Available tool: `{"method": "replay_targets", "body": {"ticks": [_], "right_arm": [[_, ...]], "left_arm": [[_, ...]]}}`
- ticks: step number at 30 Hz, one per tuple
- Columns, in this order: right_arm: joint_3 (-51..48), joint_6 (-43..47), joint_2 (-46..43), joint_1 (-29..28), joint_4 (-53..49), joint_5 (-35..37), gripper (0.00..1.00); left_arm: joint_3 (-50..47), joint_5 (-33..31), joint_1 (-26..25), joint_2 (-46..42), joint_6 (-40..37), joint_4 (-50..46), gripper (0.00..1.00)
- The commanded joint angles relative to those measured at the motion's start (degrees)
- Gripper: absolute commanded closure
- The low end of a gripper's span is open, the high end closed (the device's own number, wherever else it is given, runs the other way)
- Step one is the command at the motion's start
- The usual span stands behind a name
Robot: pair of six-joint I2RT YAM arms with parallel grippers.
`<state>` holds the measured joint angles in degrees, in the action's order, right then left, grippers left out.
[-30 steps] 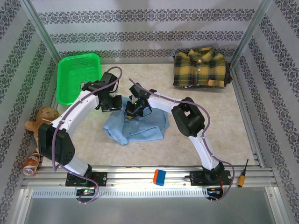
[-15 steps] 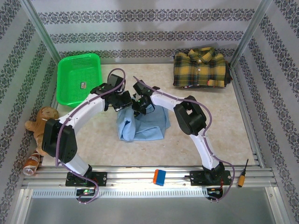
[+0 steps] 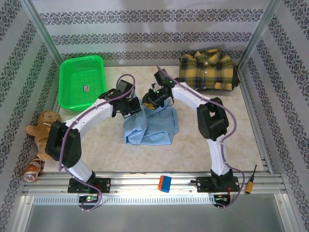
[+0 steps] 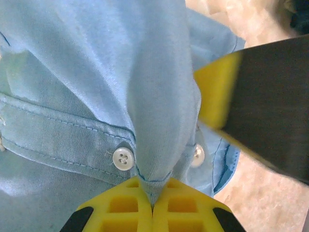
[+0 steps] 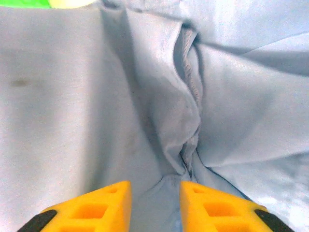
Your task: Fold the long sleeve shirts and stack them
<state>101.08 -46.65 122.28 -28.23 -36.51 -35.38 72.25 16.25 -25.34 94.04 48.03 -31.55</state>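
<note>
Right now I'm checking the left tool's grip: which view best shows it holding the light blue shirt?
Left wrist: the left tool is shut on a ridge of the light blue shirt, beside a button. Top external gives the shirt's outline, the pinch hidden. Right wrist shows its folds.

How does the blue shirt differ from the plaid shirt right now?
The blue shirt is plain; the plaid shirt is yellow and dark checked. The blue shirt lies mid-table, only roughly folded, while the plaid shirt sits neatly folded in the far right corner. The left gripper pinches the blue shirt; nothing touches the plaid shirt. Both are button-up shirts.
</note>
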Motion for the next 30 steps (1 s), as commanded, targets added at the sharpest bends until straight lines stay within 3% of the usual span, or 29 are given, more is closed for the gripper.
{"method": "replay_targets", "body": {"ticks": [1, 7, 14, 30], "right_arm": [[-3.5, 4.0, -4.5, 2.7, -4.3, 1.3, 0.64], [-11.7, 11.3, -8.5, 8.9, -7.7, 5.0, 0.63], [-19.5, 17.4, -9.0, 12.8, -9.1, 14.9, 0.64], [-27.0, 17.1, -5.9, 14.5, -3.6, 16.9, 0.74]], "left_arm": [[2.5, -0.7, -1.4, 2.1, -1.4, -2.3, 0.96], [7.6, -1.7, -3.3, 5.2, -3.5, -6.5, 0.96], [13.6, -2.5, -7.0, 10.1, -4.4, -10.3, 0.96], [34.7, -3.5, -14.9, 22.5, -9.0, -23.4, 0.96]]}}
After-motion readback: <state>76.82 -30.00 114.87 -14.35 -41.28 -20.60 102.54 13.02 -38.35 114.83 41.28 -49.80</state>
